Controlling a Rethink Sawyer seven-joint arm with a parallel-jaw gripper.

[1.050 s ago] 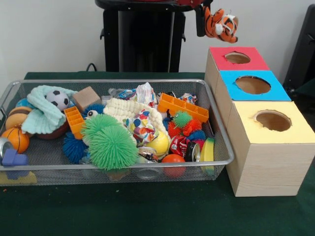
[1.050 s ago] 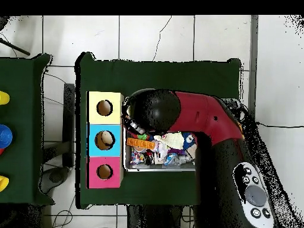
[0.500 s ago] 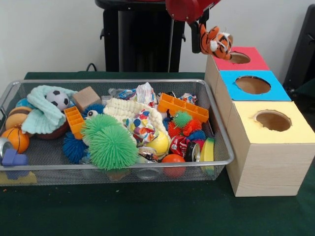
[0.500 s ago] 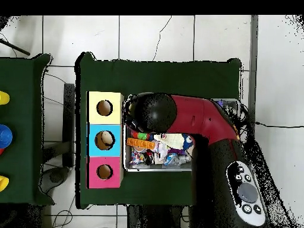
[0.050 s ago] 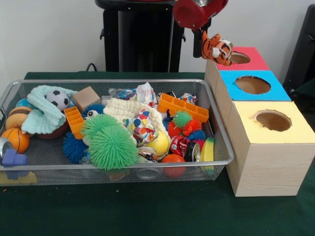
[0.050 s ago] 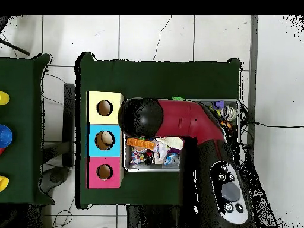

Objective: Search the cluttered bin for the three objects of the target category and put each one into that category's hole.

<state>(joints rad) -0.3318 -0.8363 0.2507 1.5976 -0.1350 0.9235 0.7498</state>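
Observation:
A small orange-and-black striped tiger plush (image 5: 217,47) hangs in the air with my gripper (image 5: 204,44) shut on it. It hovers beside the left edge of the red-topped box (image 5: 256,63), level with that box's hole (image 5: 237,57) and just left of it. The blue-topped box (image 5: 275,91) and the yellow-topped box (image 5: 295,132) stand nearer the camera in the same row. From overhead, the arm's dark rounded head (image 6: 141,116) hides both gripper and plush; it sits next to the yellow box (image 6: 104,95) and blue box (image 6: 104,127).
A wire mesh bin (image 5: 113,82) left of the boxes is piled with toys: a green spiky ball (image 5: 110,142), orange blocks (image 5: 183,106), a mint cloth (image 5: 44,115), small sports balls, a can (image 5: 184,146). The arm (image 6: 202,148) covers most of the bin from overhead.
The gripper has come down with the tiger plush, ending lower beside the red box's left edge. From overhead, the arm's head has slid left toward the boxes.

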